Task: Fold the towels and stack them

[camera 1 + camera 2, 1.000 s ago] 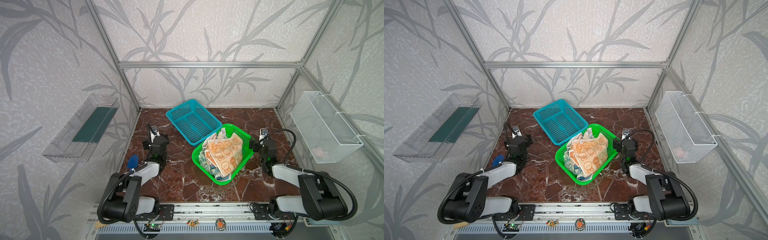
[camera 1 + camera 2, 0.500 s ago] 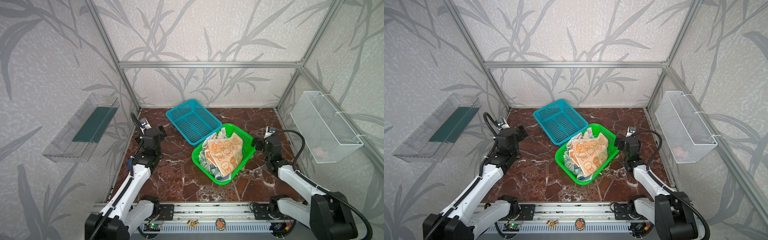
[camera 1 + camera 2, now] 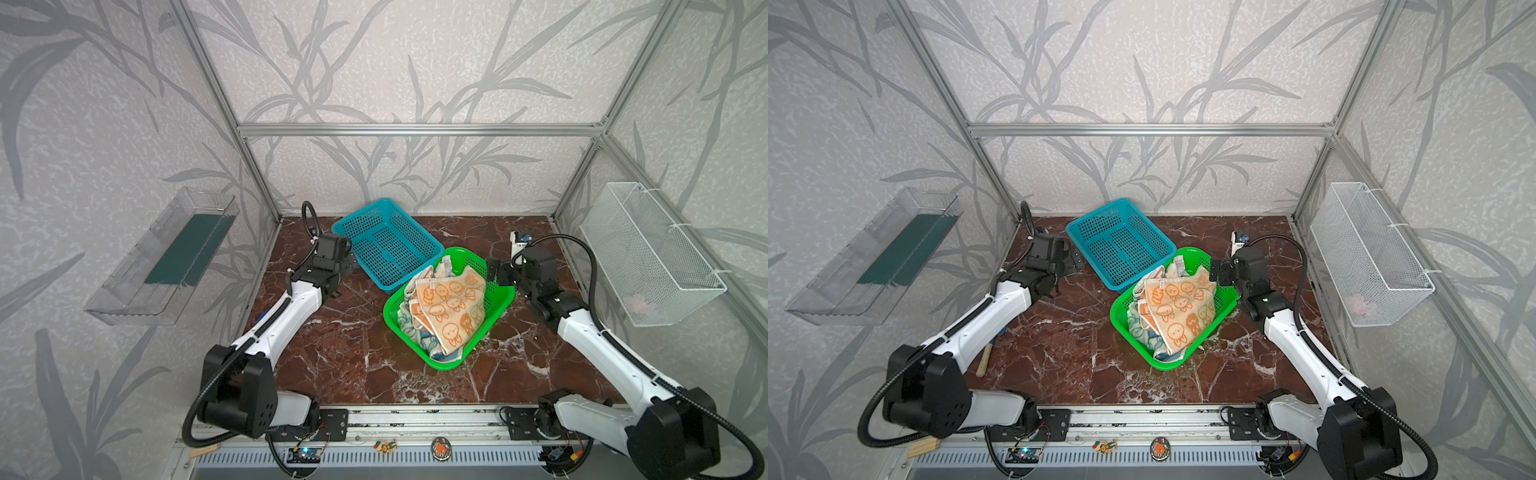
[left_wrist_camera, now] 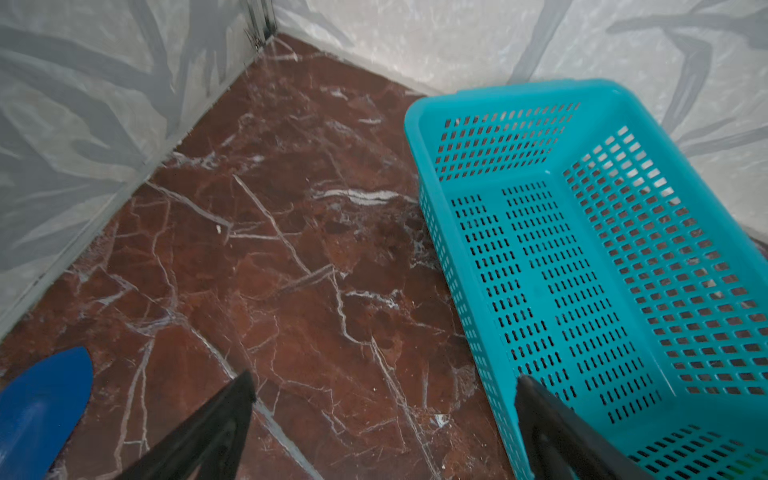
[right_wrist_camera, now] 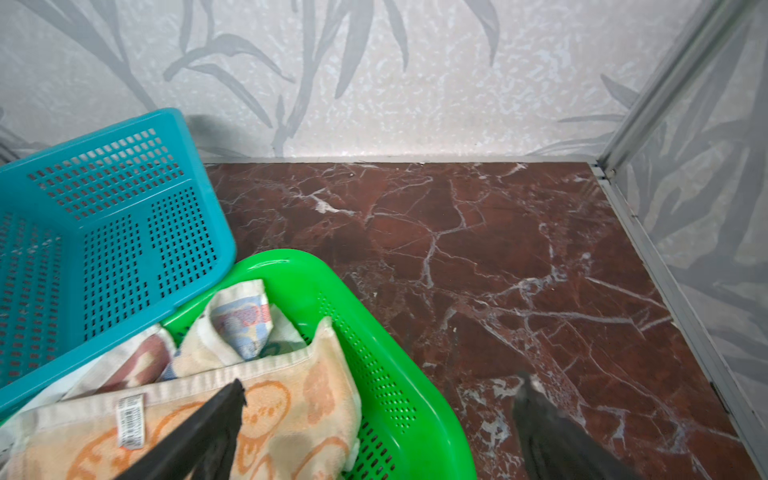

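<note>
Far L: clear wall tray (image 3: 166,257) hangs on the side wall.

L arm (image 3: 291,307): base on the front rail (image 3: 415,419), shoulder block low. White forearm stretched fwd & angled inward over the marble top (image 3: 353,353), wrist bent twd the teal basket (image 3: 390,249). A wooden-handled tool (image 3: 984,360) lies on the marble under the forearm. L gripper (image 3: 349,264) sits just beside the teal basket's L wall, jaws spread wide. In L wrist view one finger (image 4: 216,424) is over marble, the other finger (image 4: 552,419) over the basket's rim.

Centre: teal basket at the back, its near corner touching the green basket (image 3: 446,365). The towels (image 3: 444,311) are all in the green basket, crumpled in a heap. Orange-bunny towel (image 3: 451,305) on top, blue-bunny towel (image 3: 409,328) under it on the L side, striped towel (image 5: 245,318) bunched at the back corner next to the teal one.

R gripper (image 3: 494,272) hangs at the green basket's back-R rim, jaws spread wide. In R wrist view it straddles the rim: one finger (image 5: 199,428) above the orange-bunny towel, other above marble. Touching the cloth or not, can't tell.

R arm (image 3: 590,332): base on the rail front R, white forearm stretched fwd & inward, wrist cocked twd the basket, cable looping over it.

Far R: wire basket (image 3: 648,257) on the side wall.
</note>
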`<state>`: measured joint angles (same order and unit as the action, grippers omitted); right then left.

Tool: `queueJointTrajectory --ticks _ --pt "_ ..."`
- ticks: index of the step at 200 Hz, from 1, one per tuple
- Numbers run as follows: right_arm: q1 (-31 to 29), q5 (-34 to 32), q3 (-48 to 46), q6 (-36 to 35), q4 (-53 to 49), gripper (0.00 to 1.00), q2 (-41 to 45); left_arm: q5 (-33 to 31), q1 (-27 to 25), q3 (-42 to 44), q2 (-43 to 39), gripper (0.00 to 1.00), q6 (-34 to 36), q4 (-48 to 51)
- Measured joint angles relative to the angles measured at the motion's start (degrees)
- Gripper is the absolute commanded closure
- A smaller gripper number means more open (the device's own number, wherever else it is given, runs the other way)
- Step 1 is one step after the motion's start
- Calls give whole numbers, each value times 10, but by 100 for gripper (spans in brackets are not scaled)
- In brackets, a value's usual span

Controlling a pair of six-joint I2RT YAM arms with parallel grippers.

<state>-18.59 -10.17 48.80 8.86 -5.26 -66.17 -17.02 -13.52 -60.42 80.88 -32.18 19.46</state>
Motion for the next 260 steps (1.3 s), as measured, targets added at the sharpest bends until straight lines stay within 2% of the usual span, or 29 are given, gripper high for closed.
queueJointTrajectory --ticks 39,90,103,134,179,200,226,242,260 --pt "-52 4 41 -23 -32 1 -37 51 0 -80 80 1 -36 31" --pt "-59 15 64 -34 -55 1 -56 106 0 -175 186 2 -49 91" --pt "-60 14 65 -40 -56 1 -55 115 0 -198 209 9 -49 110" --pt "-60 14 55 -49 -54 1 -50 145 0 -232 252 36 -46 135" --pt "-60 12 42 -58 -56 1 -43 171 0 -247 292 50 -49 153" --pt "-60 12 42 -58 -56 1 -42 173 0 -249 294 66 -43 164" --pt "-60 13 42 -58 -56 1 -42 170 0 -264 295 77 -35 179" --pt "-60 13 42 -58 -56 1 -42 159 2 -276 297 80 -37 188" --pt "-60 15 42 -57 -56 1 -42 148 5 -291 299 93 -28 200"
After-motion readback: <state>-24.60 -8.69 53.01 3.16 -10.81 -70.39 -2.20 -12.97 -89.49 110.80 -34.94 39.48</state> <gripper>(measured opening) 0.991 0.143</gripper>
